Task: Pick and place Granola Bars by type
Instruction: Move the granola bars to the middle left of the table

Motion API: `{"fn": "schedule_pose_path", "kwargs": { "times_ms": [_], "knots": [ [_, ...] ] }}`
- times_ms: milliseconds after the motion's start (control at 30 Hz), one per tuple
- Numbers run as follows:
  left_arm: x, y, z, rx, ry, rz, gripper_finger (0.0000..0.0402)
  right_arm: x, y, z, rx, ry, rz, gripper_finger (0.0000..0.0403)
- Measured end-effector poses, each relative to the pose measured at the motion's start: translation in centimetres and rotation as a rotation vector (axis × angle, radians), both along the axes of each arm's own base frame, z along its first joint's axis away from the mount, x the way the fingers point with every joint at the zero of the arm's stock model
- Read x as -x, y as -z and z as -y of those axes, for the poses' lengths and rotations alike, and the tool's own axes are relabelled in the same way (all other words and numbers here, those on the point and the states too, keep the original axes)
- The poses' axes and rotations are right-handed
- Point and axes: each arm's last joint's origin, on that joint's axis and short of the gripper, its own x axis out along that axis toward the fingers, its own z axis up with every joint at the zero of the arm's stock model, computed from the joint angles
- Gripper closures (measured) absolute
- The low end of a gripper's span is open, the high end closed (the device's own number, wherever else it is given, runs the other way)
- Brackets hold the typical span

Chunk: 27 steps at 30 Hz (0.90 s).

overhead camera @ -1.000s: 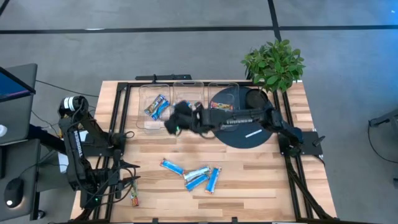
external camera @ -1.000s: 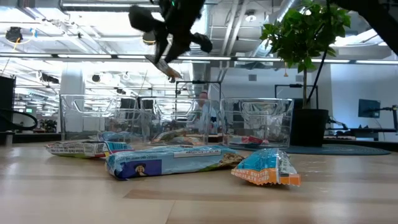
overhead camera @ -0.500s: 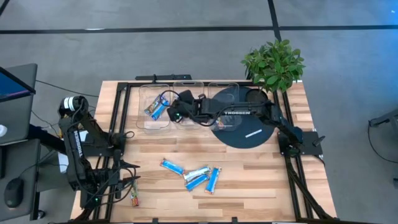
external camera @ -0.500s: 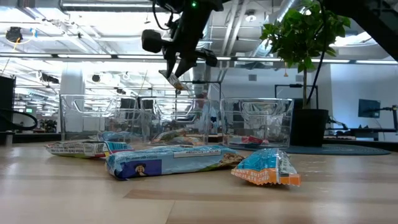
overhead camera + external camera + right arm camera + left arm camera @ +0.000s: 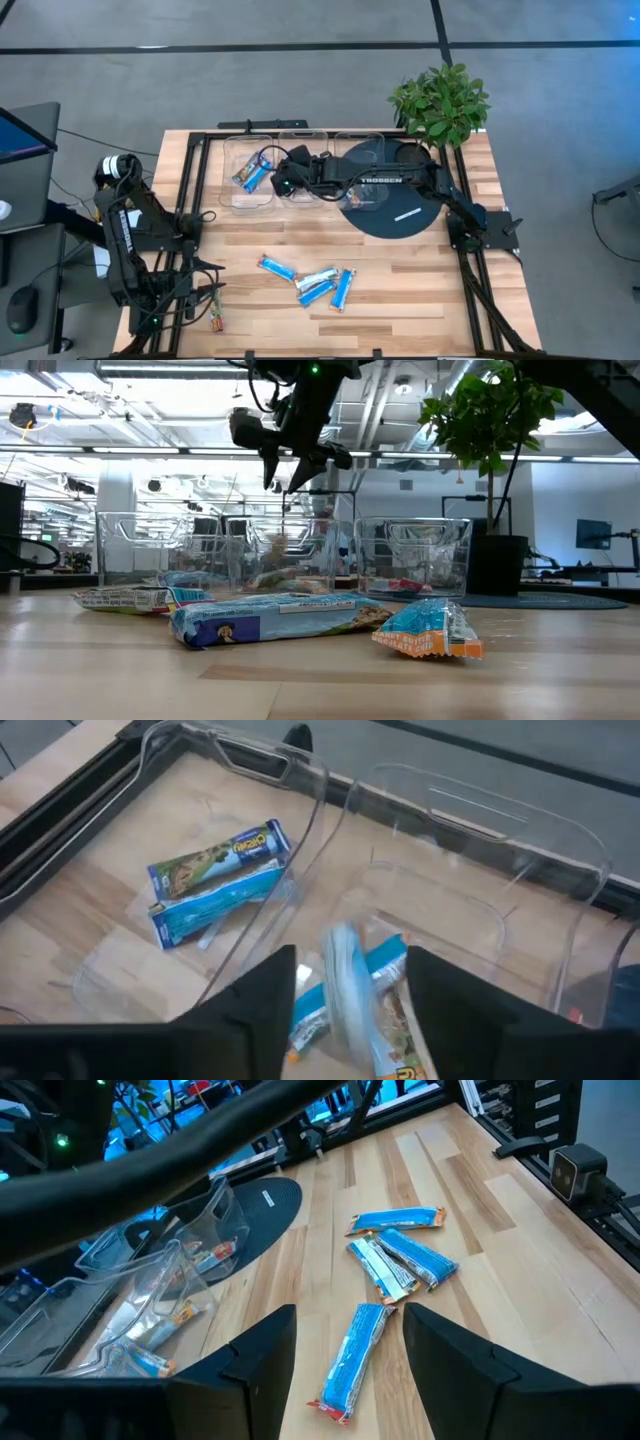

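Right gripper (image 5: 285, 472) above the middle clear bin (image 5: 302, 165), fingers spread, nothing pinched between them. In right wrist view, a silvery-green bar (image 5: 345, 988) blurred just past the fingertips, over other bars (image 5: 388, 1020) already in that middle bin; touching them or still in the air, cannot tell. Two blue bars (image 5: 215, 880) lying side by side in the left bin (image 5: 247, 172). Orange-red bar (image 5: 205, 1257) in the right bin (image 5: 355, 150), seen from the left wrist.

Left gripper (image 5: 345, 1342) parked raised above the table's near left corner, fingers spread, empty.

Loose on the wood, near middle of the table: cluster of four granola bars (image 5: 312, 282), three blue, one silvery-green (image 5: 320, 276), the outlying blue one (image 5: 275, 267) just left of the rest. One small orange-red bar (image 5: 216, 323) alone near the front left edge, close to the left arm.

Dark round mat (image 5: 395, 205) and potted plant (image 5: 440, 100) at the far right.
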Motion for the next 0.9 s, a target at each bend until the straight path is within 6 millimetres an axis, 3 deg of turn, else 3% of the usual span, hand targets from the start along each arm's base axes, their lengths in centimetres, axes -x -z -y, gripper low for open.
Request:
{"fn": "schedule_pose_path", "kwargs": {
  "times_ms": [200,433,600,900],
  "knots": [
    [0.0,0.0,0.0,0.002,0.0,-0.014,0.0221,-0.2,-0.1,-0.6,0.05,-0.075,-0.045,0.0164],
    [0.0,0.1,0.0,0.005,0.0,-0.026,0.0221,-0.2,-0.8,-4.8,0.207,-0.202,-0.134,0.0165],
    [0.1,0.2,0.0,0.041,-0.008,-0.08,0.0221,0.4,-2.1,-9.5,0.291,-0.335,-0.203,0.0179],
    [0.3,0.9,0.3,0.109,-0.009,-0.285,0.0221,3.9,-1.4,-20.6,0.337,-0.602,-0.325,0.0201]
  ]
}}
